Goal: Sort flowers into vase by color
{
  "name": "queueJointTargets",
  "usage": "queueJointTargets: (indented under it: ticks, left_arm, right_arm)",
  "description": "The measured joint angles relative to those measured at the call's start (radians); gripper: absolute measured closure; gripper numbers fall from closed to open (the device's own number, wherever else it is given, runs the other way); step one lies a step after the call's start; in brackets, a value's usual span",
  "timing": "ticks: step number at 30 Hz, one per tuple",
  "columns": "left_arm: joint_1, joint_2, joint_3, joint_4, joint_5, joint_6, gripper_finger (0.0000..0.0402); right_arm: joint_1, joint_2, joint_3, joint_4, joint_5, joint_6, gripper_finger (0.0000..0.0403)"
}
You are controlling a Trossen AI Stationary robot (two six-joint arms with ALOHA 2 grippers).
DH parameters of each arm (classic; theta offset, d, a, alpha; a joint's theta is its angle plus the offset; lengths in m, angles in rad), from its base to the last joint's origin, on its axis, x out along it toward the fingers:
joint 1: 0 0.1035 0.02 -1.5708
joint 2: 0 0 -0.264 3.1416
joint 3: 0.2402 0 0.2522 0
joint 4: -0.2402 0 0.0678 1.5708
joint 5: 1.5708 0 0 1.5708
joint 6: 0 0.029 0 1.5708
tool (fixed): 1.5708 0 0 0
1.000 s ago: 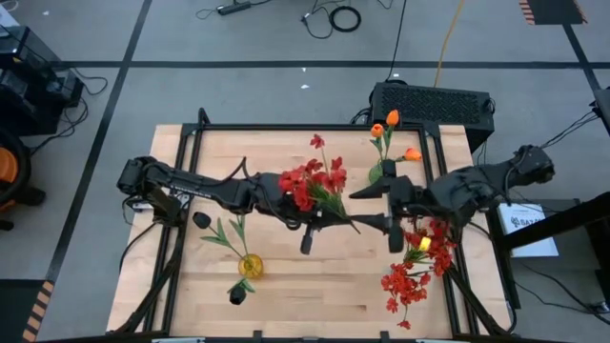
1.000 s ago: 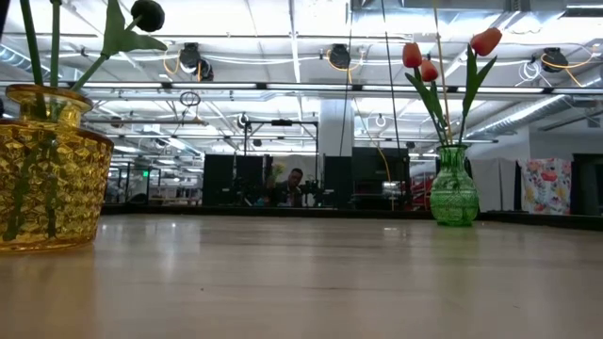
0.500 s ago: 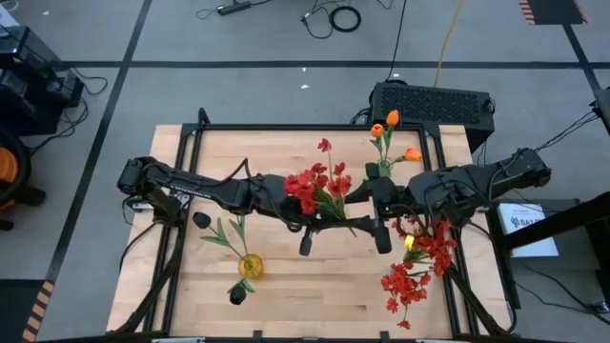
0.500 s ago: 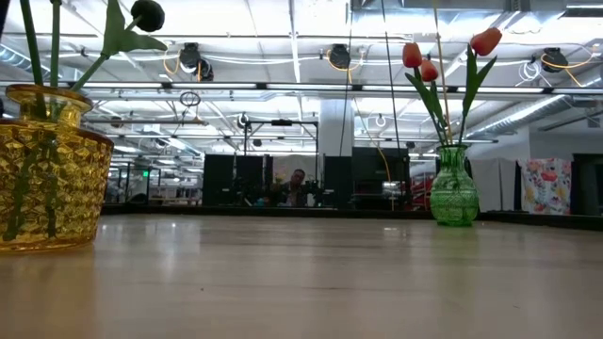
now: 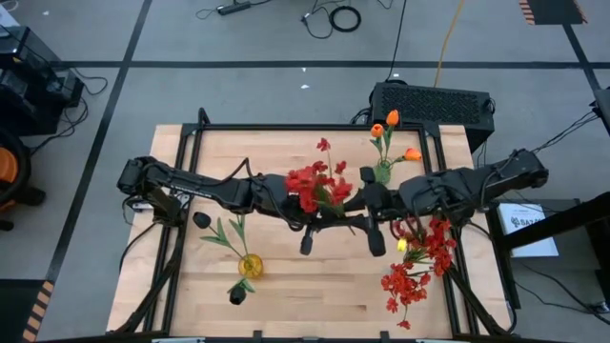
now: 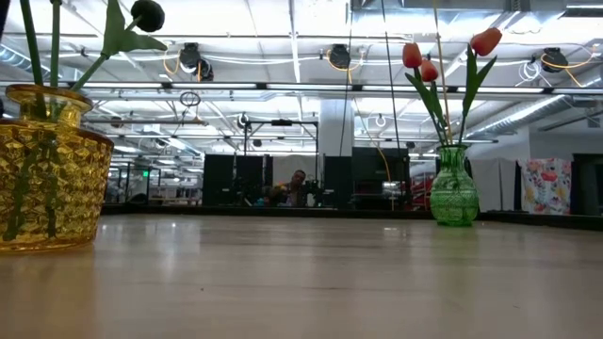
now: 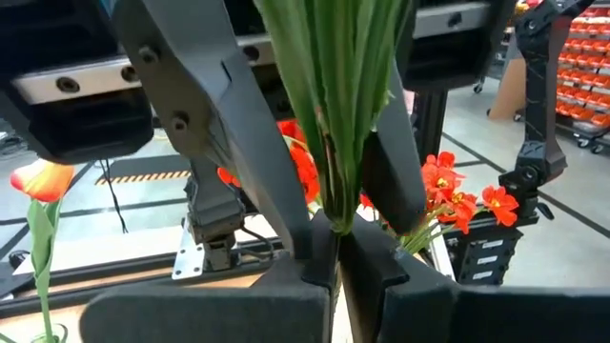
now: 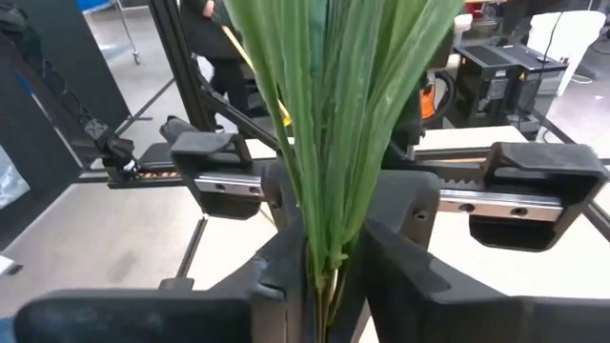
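Observation:
My left gripper (image 5: pixel 327 215) reaches in from the table's left and is shut on a bunch of red flowers (image 5: pixel 319 186) held over the table's middle. My right gripper (image 5: pixel 355 211) faces it from the right and is open a little. Its fingers (image 8: pixel 281 272) stand close on either side of the same green stems (image 8: pixel 324 181), and a thin gap shows beside one finger. A yellow vase (image 5: pixel 250 265) holds black tulips (image 5: pixel 202 219). A green vase (image 5: pixel 383 171) holds orange tulips (image 5: pixel 392 118). More red flowers (image 5: pixel 415 272) stand at the near right, their vase hidden under the right arm. My left gripper pinches the bundled green stems (image 7: pixel 335 214) of the red flowers between its two fingers (image 7: pixel 310 276), below the leaves. The fingers come level from the table's left and lie across the stems. The bunch is lifted clear of the table, with its blooms toward the far edge.
The yellow vase (image 6: pixel 47 169) stands near-left and the green vase (image 6: pixel 454 188) far-right on the wooden table (image 5: pixel 315 295). A black box (image 5: pixel 431 103) sits behind the far edge. People and shelving show in the room beyond.
My right gripper has moved toward the table's left, up to the stems that my left gripper holds. The left gripper and its red bunch have stayed roughly in place.

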Motion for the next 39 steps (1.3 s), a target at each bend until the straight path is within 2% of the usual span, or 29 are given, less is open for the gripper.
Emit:
queueJointTargets:
  ticks: [9,19,22,28,31,35,39]
  left_arm:
    - [0.000,0.000,0.000,-0.066,0.000,-0.001,0.0389]
    - [0.000,0.000,0.000,-0.076,-0.001,-0.004,0.0389]
    - [0.000,0.000,0.000,-0.083,-0.001,-0.004,0.0389]
    - [-0.001,-0.001,0.000,-0.098,-0.001,-0.003,0.0389]
    - [0.000,-0.001,0.000,-0.096,-0.001,-0.001,0.0388]
    - [0.000,-0.001,0.000,-0.099,-0.001,-0.001,0.0388]
    - [0.000,-0.001,0.000,-0.097,-0.001,-0.001,0.0388]
  right_arm:
    - [0.000,-0.005,-0.001,0.013,0.003,-0.028,0.0306]
    - [0.002,-0.036,0.000,-0.022,-0.043,0.015,0.0360]
    - [0.002,-0.032,0.001,-0.049,-0.043,0.018,0.0338]
    - [0.003,-0.010,-0.001,-0.065,-0.045,0.010,0.0244]
    - [0.000,-0.006,-0.001,-0.062,-0.042,0.004,0.0214]
    - [0.000,-0.007,-0.001,-0.037,-0.041,-0.005,0.0221]
    - [0.000,-0.001,-0.001,-0.038,-0.042,-0.006,0.0269]
